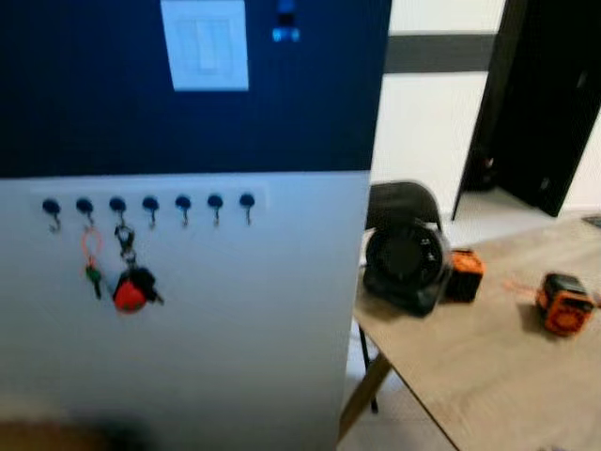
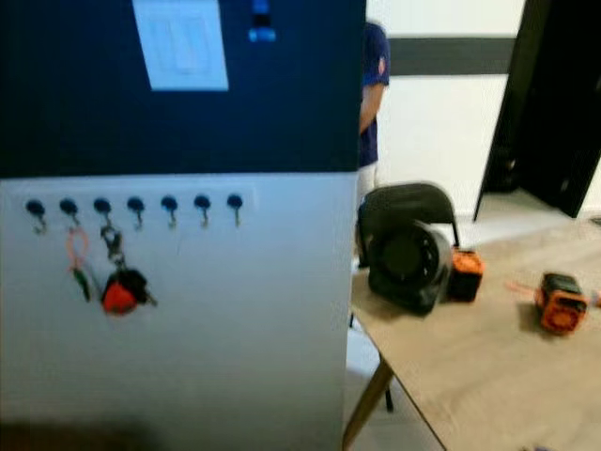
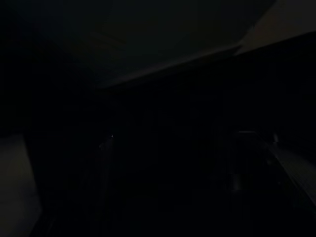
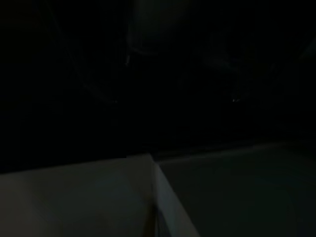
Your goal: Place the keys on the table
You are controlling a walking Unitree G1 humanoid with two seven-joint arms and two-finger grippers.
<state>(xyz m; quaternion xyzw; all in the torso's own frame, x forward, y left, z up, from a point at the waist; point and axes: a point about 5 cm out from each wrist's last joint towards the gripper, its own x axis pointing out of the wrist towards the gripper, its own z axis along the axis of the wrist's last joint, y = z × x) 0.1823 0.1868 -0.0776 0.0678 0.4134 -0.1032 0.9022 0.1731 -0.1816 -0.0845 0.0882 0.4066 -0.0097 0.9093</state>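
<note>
Black on black is all the wrist views give: both arms hang idle in shade, and I cannot tell whether either gripper's fingers are spread or pressed together

Taking the row of hooks [image 1: 150, 207] on the white panel as landmark: the keys [image 1: 130, 282], a bunch with a red-and-black fob, hang straight down from the third hook from the left, long axis vertical. Just left of them a green key on an orange loop [image 1: 91, 261] hangs from the second hook. They hang left of centre, so I judge the left arm nearer. The wooden table [image 1: 488, 366] lies well right of the hooks, carrying a black desk fan [image 1: 406, 256] and an orange tape measure [image 1: 564, 303]

The right eye view adds a person in a blue shirt [image 2: 373, 85] behind the panel's edge
</note>
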